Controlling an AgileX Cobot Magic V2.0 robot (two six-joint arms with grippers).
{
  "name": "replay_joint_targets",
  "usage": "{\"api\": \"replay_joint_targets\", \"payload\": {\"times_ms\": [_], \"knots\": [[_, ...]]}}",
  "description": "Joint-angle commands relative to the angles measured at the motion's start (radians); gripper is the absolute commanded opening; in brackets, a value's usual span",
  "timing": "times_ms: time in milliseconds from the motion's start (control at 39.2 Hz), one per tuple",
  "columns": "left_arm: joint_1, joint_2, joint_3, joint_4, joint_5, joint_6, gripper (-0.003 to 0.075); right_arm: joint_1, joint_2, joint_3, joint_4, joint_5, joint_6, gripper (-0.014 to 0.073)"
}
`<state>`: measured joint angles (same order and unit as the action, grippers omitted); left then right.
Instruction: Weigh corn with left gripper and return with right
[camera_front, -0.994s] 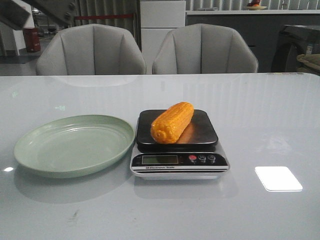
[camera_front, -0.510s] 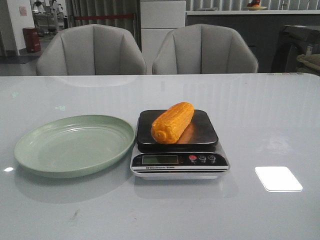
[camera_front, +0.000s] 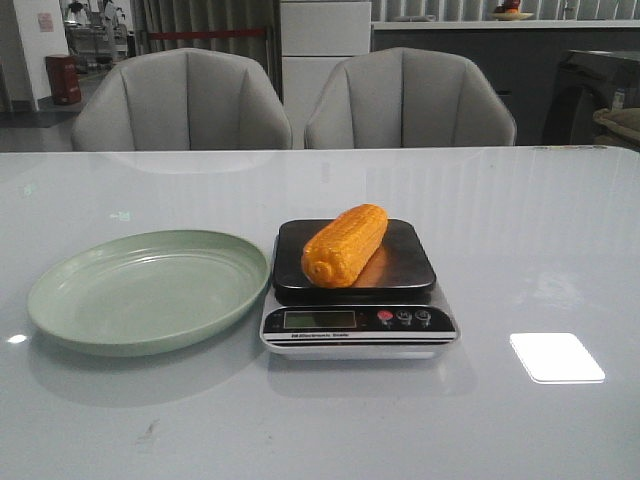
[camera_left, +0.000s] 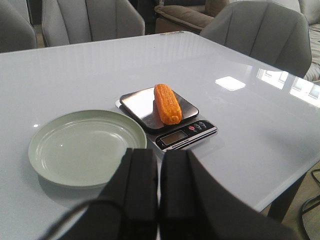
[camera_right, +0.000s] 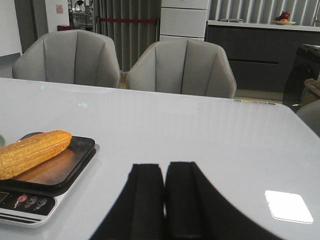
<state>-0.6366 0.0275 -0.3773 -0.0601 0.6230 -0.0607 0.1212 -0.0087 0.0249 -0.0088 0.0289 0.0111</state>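
Here the corn (camera_front: 345, 244) lies on its side on the dark platform of the kitchen scale (camera_front: 358, 290), running diagonally across it, one rounded end toward the display and buttons, the other toward the far edge. Nothing grips it. The left gripper (camera_left: 159, 195) is raised above the table (camera_front: 520, 250) with its two black fingers pressed together, nothing between them; the corn sits well ahead of its fingertips and a little to their right, with the green plate (camera_left: 86, 146) nearer, ahead and to the left, its rim just beside the scale. The plate holds nothing. The right gripper (camera_right: 165, 200) also has its fingers pressed flat against each other, holding nothing, above the glossy tabletop; from it the scale and corn (camera_right: 31, 152) lie ahead and well off to the left, apart from the fingers. A bright square reflection (camera_right: 285, 206) marks the surface to the right of this gripper. Two grey chairs (camera_front: 410, 98) stand beyond the table's far edge. Neither arm appears in the front view
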Motion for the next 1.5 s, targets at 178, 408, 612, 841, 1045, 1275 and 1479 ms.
{"api": "replay_joint_targets", "payload": {"times_ms": [178, 408, 612, 841, 1045, 1275, 1479], "knots": [[0.001, 0.012, -0.023, -0.003, -0.073, -0.006, 0.0114, -0.007, -0.02, 0.011, -0.012, -0.244, -0.003, 0.0162], [0.001, 0.012, -0.023, -0.003, -0.073, -0.006, 0.0114, -0.007, -0.014, -0.039, 0.054, -0.411, -0.003, 0.0162], [0.001, 0.012, -0.023, -0.003, -0.073, -0.006, 0.0114, -0.007, 0.095, -0.196, 0.077, -0.238, -0.003, 0.0162], [0.001, 0.012, -0.023, -0.003, -0.073, -0.006, 0.0114, -0.006, 0.31, -0.375, 0.077, 0.0, -0.003, 0.0162], [0.001, 0.012, -0.023, -0.003, -0.073, -0.006, 0.0114, -0.006, 0.422, -0.464, 0.079, 0.201, -0.003, 0.0162], [0.001, 0.012, -0.023, -0.003, -0.073, -0.006, 0.0114, -0.006, 0.429, -0.458, 0.079, 0.291, -0.003, 0.0162], [0.001, 0.012, -0.023, -0.003, -0.073, -0.006, 0.0114, -0.006, 0.429, -0.457, 0.079, 0.327, -0.003, 0.0176]]}}
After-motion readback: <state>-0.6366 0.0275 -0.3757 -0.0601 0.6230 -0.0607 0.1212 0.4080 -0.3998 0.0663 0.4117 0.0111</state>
